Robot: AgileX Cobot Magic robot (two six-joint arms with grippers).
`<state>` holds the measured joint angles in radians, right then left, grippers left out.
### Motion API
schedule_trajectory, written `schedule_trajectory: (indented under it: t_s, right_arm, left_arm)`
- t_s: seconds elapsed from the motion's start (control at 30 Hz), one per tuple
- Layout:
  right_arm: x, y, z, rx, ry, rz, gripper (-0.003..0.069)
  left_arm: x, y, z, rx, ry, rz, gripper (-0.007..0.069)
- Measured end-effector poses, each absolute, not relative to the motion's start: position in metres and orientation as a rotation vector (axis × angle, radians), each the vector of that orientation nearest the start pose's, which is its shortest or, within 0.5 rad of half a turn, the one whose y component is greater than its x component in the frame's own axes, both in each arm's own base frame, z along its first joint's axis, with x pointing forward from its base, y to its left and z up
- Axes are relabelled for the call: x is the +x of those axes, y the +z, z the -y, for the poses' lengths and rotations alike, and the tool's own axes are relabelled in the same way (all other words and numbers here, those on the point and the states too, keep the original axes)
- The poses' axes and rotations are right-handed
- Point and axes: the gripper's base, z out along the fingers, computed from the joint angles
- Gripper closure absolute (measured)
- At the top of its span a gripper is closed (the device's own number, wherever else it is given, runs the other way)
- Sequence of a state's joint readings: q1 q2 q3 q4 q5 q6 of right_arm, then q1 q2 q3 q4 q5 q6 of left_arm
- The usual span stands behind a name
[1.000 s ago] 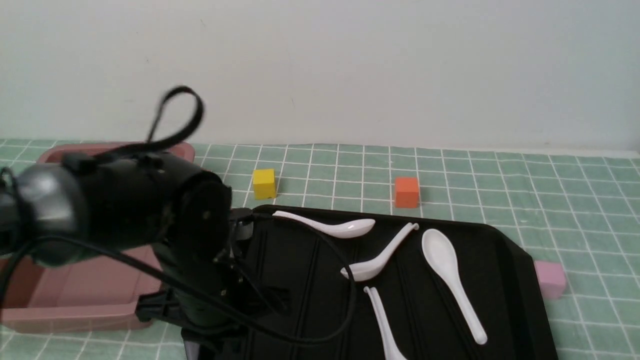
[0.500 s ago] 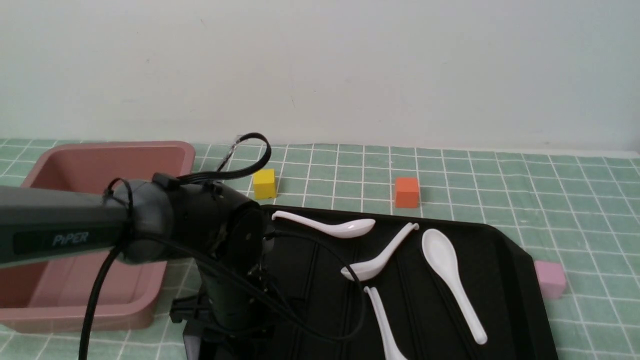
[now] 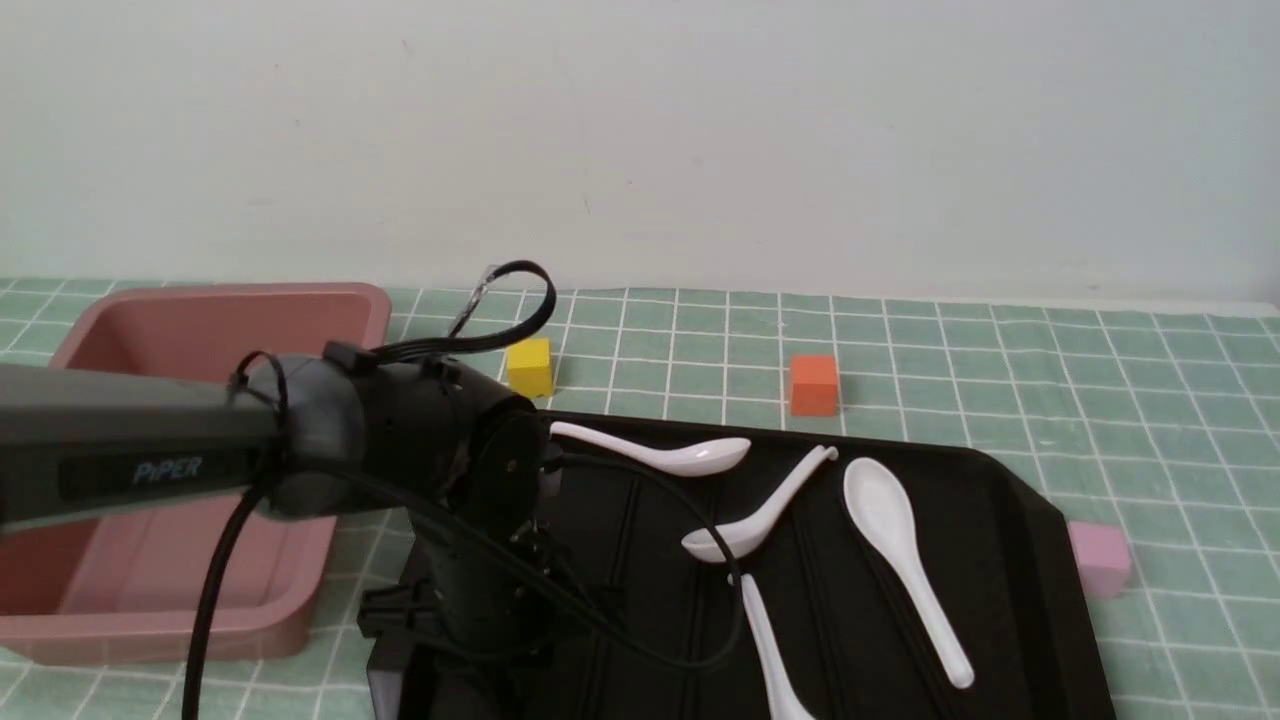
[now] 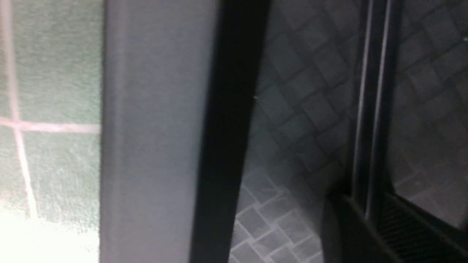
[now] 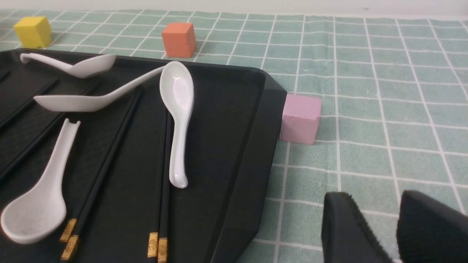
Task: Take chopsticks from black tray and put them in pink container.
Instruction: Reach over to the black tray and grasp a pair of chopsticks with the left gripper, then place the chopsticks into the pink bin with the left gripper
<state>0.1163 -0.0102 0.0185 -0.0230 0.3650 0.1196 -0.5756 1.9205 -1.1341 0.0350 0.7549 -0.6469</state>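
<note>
Pink container (image 3: 200, 310) far left on the worktop (image 3: 1100, 400), left gripper (image 3: 470, 640) low over the black tray (image 3: 1000, 530)'s left end, jaws hidden so cannot tell, chopsticks (image 5: 109, 160) lying in the tray's right half among white spoons (image 3: 890, 520), right gripper (image 5: 380, 215) over worktop past the tray's right edge, jaws slightly apart, empty

Several chopstick pairs (image 5: 105, 164) lie in the tray (image 5: 237, 164) among spoons (image 5: 177, 109) — ends gold-banded. A pink cube (image 5: 300, 117) sits just beside it.
</note>
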Motion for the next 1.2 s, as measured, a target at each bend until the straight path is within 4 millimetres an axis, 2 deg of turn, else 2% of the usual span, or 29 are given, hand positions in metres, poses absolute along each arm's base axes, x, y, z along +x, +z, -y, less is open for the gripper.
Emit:
schedule_trajectory:
  t_s: [0.03,0.23,0.33,0.37,0.4,0.43,0.47,0.5,0.57,0.7,0.8,0.87,1.03,1.1,1.2]
  right_arm:
    - [0.052,0.175,-0.005,-0.011,0.141,-1.859,0.0419]
    - [0.052,0.175,-0.005,-0.011,0.141,-1.859,0.0419]
    - [0.052,0.175,-0.005,-0.011,0.141,-1.859,0.0419]
    - [0.052,0.175,-0.005,-0.011,0.141,-1.859,0.0419]
    - [0.052,0.175,-0.005,-0.011,0.141,-1.859,0.0419]
    - [0.052,0.175,-0.005,-0.011,0.141,-1.859,0.0419]
    - [0.052,0.175,-0.005,-0.011,0.141,-1.859,0.0419]
    - [0.052,0.175,-0.005,-0.011,0.141,-1.859,0.0419]
    - [0.052,0.175,-0.005,-0.011,0.141,-1.859,0.0419]
    - [0.052,0.175,-0.005,-0.011,0.141,-1.859,0.0419]
    - [0.052,0.175,-0.005,-0.011,0.141,-1.859,0.0419]
    - [0.052,0.175,-0.005,-0.011,0.141,-1.859,0.0419]
    - [0.052,0.175,-0.005,-0.011,0.141,-1.859,0.0419]
    - [0.052,0.175,-0.005,-0.011,0.141,-1.859,0.0419]
    - [0.052,0.175,-0.005,-0.011,0.141,-1.859,0.0419]
  left_arm:
    - [0.294,0.141,0.188,-0.072,-0.071,-3.029,0.0545]
    - [0.285,0.165,0.182,-0.072,-0.093,-3.008,0.054]
    - [0.28,0.203,0.174,-0.043,-0.133,-2.949,0.054]
    - [0.28,0.232,0.165,-0.046,-0.178,-2.894,0.054]
    - [0.282,0.247,0.158,-0.059,-0.198,-2.864,0.054]
    - [0.289,0.268,0.141,-0.095,-0.217,-2.812,0.054]
    - [0.292,0.276,0.132,-0.122,-0.216,-2.795,0.054]
    - [0.298,0.291,0.113,-0.164,-0.211,-2.756,0.054]
    - [0.308,0.3,0.078,-0.26,-0.175,-2.733,0.054]
    - [0.325,0.288,0.022,-0.423,-0.098,-2.733,0.054]
    - [0.339,0.27,-0.003,-0.4,-0.051,-2.741,0.054]
    - [0.347,0.258,-0.01,-0.344,-0.026,-2.759,0.054]
    - [0.359,0.225,-0.014,-0.19,0.029,-2.852,0.0513]
    - [0.362,0.216,-0.015,-0.188,0.036,-2.87,0.0479]
    - [0.365,0.208,-0.015,-0.215,0.039,-2.89,0.0379]
